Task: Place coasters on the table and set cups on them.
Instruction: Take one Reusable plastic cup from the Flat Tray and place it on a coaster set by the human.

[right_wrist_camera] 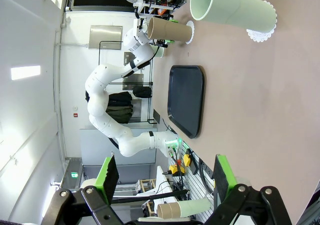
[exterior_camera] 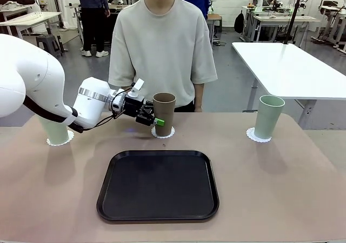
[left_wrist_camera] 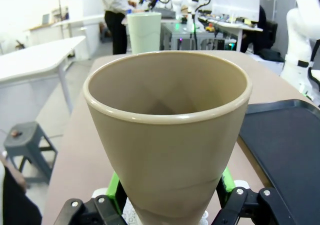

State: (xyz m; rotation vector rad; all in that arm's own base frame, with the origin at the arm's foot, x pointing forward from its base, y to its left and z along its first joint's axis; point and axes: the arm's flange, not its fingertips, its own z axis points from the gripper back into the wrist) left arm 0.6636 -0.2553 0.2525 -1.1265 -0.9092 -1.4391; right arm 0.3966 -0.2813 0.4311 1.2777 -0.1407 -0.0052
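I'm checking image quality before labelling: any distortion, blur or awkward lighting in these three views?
Front view: even soft light, faint shadows beside the brown cup and on the black tray, sharp throughout. Left wrist view: wide-angle stretch swells the cup's rim; the room at upper left is washed out. Right wrist view: rolled sideways, pale green cup stretched, table sharp.

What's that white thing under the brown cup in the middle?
A white lacy paper coaster lies under the tall brown tumbler. Just its scalloped edge peeks out; the cup covers the middle.
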